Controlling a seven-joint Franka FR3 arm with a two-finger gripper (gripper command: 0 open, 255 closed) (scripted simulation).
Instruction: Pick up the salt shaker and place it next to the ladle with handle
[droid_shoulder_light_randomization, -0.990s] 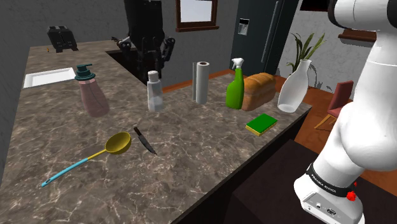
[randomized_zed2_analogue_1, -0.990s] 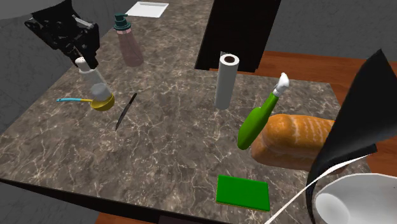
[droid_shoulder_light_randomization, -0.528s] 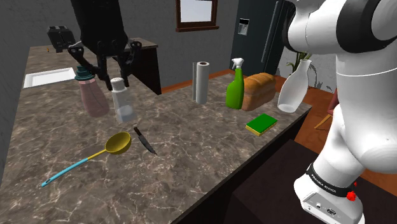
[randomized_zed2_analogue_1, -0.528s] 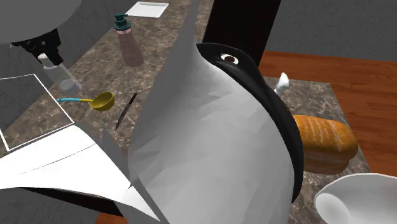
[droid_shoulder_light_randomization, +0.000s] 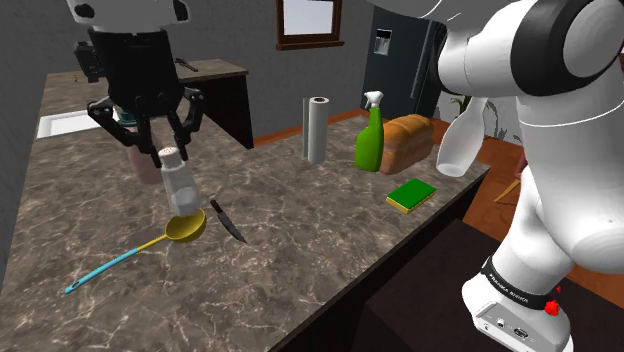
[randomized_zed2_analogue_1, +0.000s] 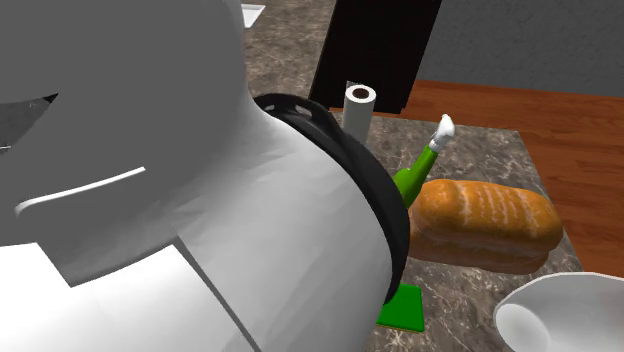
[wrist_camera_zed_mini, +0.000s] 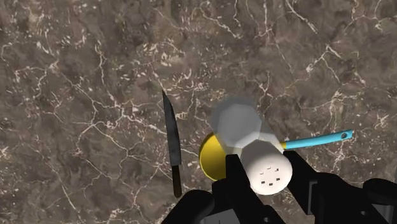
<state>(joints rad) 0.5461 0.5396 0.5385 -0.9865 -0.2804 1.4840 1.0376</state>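
Far left in the shoulder view, set into the marble counter (droid_shoulder_light_randomization: 320, 235): a white sink (droid_shoulder_light_randomization: 70, 122); nearer the front edge, slanting up and rightward, the ladle (droid_shoulder_light_randomization: 186, 227), teal handle leading to yellow bowl. Next rightward, reaching down from above, the gripper (droid_shoulder_light_randomization: 172, 157), fingers (wrist_camera_zed_mini: 234, 181) clamped on the white cap of the salt shaker (droid_shoulder_light_randomization: 179, 187); held clear of the counter, long axis near upright with a slight lean, base downward and directly over the ladle's bowl rather than beside it; same story along the wrist view, base overlapping the yellow bowl. Behind the gripper, partly hidden, a pinkish soap dispenser (droid_shoulder_light_randomization: 143, 168). Just right of the bowl, a black knife (droid_shoulder_light_randomization: 228, 222), close but apart from it; little room on that side. Judged the better spots: bare marble between ladle and soap dispenser, or on the near side of the handle, though closer to the counter's front edge there. Further right and well apart: paper towel roll (droid_shoulder_light_randomization: 317, 130), green spray bottle (droid_shoulder_light_randomization: 371, 140), bread loaf (droid_shoulder_light_randomization: 407, 142), green sponge (droid_shoulder_light_randomization: 411, 194), white vase (droid_shoulder_light_randomization: 460, 145); no bearing on the set-down. Likely needed next: a short sideways shift off the bowl, then straight down, letting go only with the base flat.
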